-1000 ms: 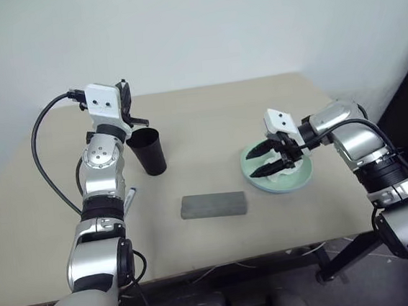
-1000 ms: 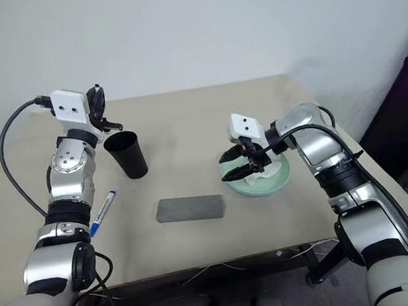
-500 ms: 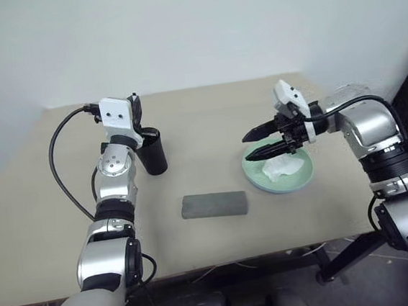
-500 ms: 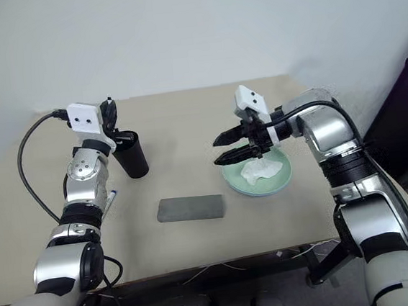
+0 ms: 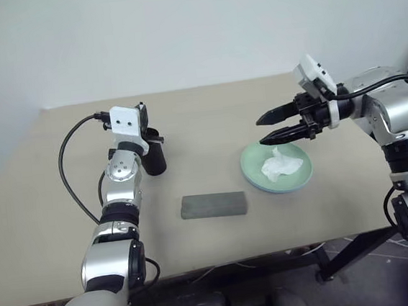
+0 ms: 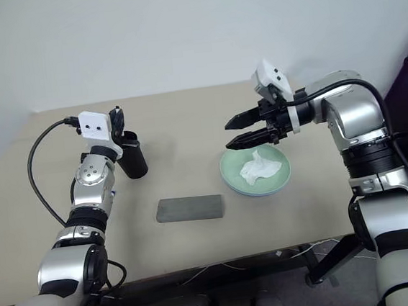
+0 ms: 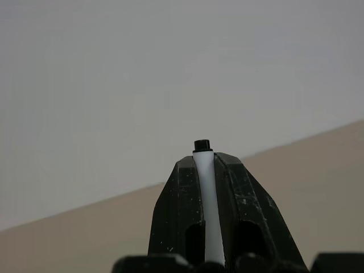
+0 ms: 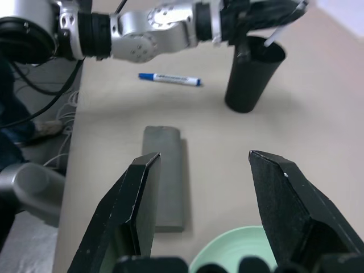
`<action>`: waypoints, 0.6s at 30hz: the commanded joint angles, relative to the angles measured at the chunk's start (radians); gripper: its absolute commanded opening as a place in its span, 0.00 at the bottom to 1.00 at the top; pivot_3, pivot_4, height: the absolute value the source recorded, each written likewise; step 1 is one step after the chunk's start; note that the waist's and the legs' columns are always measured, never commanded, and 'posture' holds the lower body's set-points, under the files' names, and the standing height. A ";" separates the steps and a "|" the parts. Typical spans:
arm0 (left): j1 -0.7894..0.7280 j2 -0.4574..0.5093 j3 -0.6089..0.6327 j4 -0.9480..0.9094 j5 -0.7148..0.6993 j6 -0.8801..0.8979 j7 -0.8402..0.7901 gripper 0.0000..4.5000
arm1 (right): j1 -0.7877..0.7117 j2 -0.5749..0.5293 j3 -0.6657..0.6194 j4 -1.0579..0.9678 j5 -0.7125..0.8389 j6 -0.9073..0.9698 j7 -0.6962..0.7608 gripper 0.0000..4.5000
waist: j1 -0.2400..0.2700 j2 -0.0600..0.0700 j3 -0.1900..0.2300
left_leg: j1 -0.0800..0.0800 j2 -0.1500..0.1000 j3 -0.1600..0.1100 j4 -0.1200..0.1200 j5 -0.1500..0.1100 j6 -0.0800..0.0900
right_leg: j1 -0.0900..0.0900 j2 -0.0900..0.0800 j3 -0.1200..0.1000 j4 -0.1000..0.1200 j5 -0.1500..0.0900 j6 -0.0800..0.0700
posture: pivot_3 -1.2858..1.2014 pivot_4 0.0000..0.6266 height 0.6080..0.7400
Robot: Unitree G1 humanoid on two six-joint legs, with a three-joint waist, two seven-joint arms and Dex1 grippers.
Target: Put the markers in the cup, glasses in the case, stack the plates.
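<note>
The left gripper [image 7: 203,170] clamps the slim white black-tipped marker [image 7: 205,193] over the tall matte black cup [image 6: 133,158] at far left. The right gripper [image 6: 244,132], jaws spread, hovers above the mint-green round plate [image 6: 282,178].

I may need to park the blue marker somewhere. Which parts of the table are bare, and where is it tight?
Bare: the table behind the case, between the cup and the green plate; also the near edge in front of the case. Tight: around the cup, where the left tool holds the white marker, blue marker beside it.
</note>
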 commanded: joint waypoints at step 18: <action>0.253 0.305 0.015 -1.016 -0.151 1.162 -0.188 0.71 | 0.001 -0.013 -0.016 -0.025 0.016 0.006 -0.019 0.59 | -0.027 0.000 0.000 | -0.003 0.000 0.000 -0.001 0.000 0.000 | -0.004 0.000 0.002 0.001 0.000 0.000 | 0.52 0.00 1.00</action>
